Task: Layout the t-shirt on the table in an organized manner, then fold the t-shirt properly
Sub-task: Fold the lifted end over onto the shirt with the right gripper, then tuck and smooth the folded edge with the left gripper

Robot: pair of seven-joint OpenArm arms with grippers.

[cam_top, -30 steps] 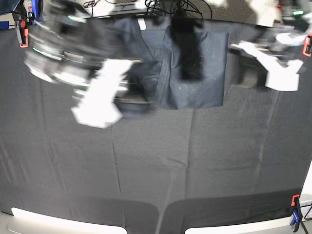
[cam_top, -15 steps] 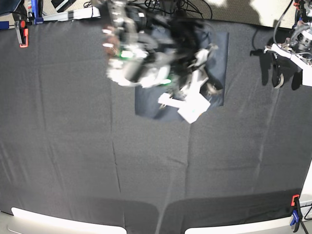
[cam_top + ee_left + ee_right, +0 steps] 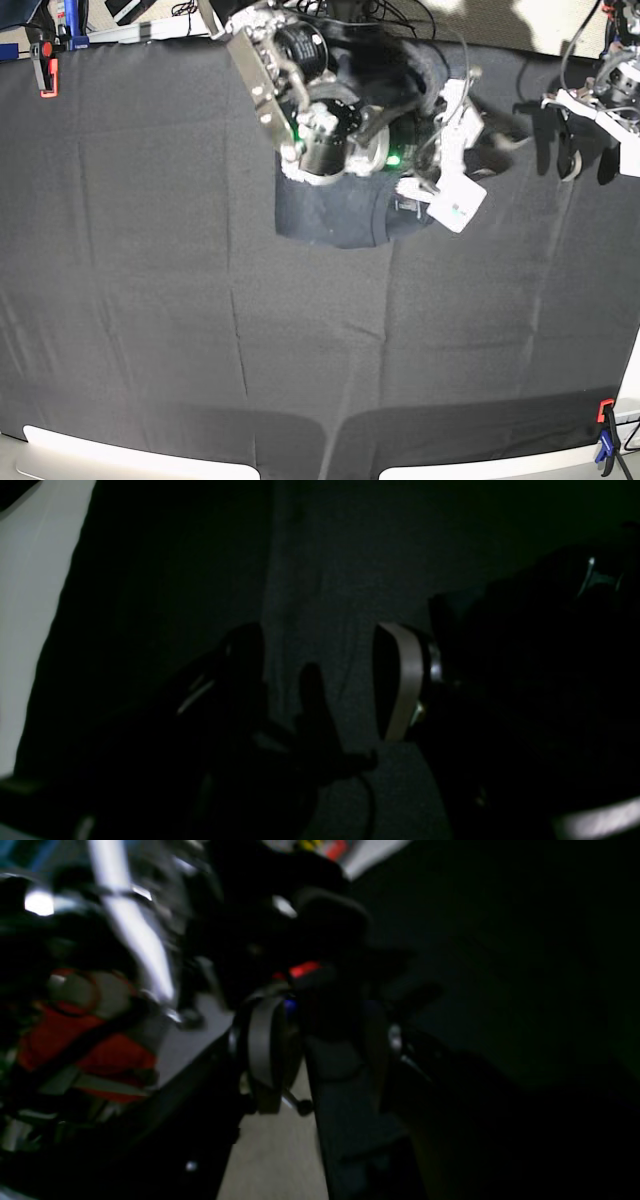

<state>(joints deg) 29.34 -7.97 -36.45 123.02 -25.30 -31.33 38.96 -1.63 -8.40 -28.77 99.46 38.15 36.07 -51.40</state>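
The dark t-shirt lies at the back middle of the black-clothed table, mostly hidden under my right arm. The right gripper reaches across it to the right. In the right wrist view this gripper is part open and empty. My left gripper hangs at the back right, apart from the shirt. In the left wrist view it is open and empty over the black cloth.
A red clamp sits at the back left corner, and a red and blue clamp at the front right. Cables lie behind the table's back edge. Pale table edges show at the front.
My right arm has swung from the left side across the shirt to the right; the shirt's visible patch is now narrower. The left arm has drawn back a little to the far right.
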